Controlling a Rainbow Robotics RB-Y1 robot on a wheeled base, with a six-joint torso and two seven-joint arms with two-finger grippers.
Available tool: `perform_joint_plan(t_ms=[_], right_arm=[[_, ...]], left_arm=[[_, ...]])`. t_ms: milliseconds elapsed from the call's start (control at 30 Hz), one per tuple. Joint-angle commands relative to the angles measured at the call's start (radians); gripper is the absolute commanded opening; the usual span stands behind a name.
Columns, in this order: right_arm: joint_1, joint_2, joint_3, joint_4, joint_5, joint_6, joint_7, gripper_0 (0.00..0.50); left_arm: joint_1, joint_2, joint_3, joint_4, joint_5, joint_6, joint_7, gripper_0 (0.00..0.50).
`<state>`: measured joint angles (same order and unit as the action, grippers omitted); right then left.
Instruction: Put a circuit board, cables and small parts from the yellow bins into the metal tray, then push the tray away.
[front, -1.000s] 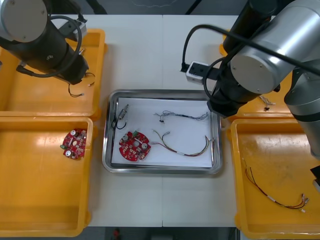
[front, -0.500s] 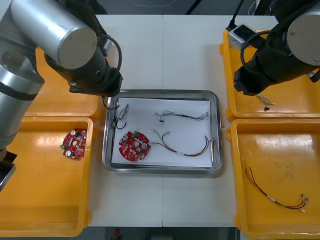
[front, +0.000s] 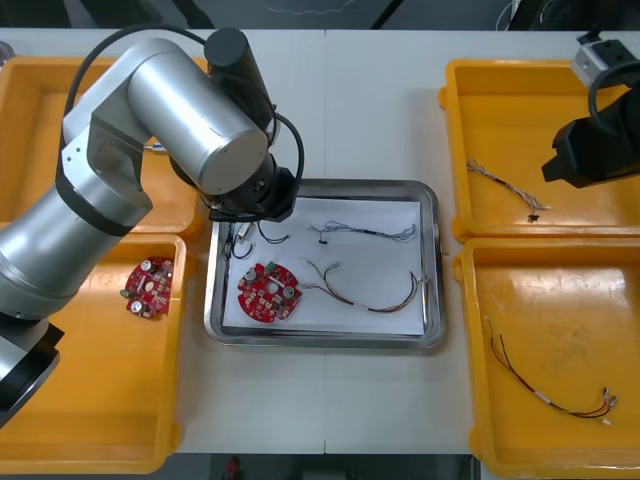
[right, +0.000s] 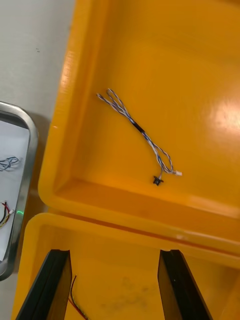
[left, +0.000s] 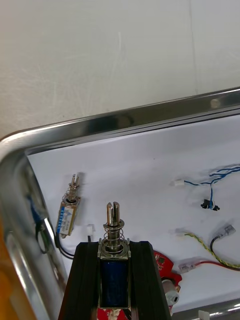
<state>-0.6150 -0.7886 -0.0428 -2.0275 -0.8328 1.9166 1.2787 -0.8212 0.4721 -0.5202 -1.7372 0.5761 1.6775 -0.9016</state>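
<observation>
Overhead, left end effector (left: 114, 250): gripped small metal part (left: 114, 225) inside tray (left: 150, 113) rim.
Right end effector (right: 114, 262): hung spread, empty, over bin (right: 140, 210) rims.

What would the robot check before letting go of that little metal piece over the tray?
1. The small metal part is clamped between the left gripper fingers: ok.
2. The left gripper is inside the metal tray rim: ok.
3. Bare white floor ahead, apart from the other small metal part, wires and the red circuit board: ok.
4. Height above the tray floor: several centimetres.
5. The right gripper is open, away over the yellow bins: ok.
</observation>
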Motion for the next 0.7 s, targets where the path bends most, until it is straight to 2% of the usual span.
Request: perform_joint_plan(t_ms=[33, 400, 700], right_arm=[[0.072, -0.064, -0.107, -0.033, -0.022, 0.003, -0.032, 0.500], [0.218, -0.070, -0.255, -0.043, -0.022, 0.003, -0.038, 0.500], [0.304, -0.070, -0.273, -0.111, 0.012, 0.003, -0.055, 0.500]], left_arm=[[-0.045, -0.038, -0.044, 0.036, -0.035, -0.042, 0.078, 0.000], [-0.045, -0.059, -0.115, 0.122, -0.073, -0.121, 0.099, 0.001], [-0.036, -0.059, -0.147, 0.137, -0.082, -0.151, 0.112, 0.001]])
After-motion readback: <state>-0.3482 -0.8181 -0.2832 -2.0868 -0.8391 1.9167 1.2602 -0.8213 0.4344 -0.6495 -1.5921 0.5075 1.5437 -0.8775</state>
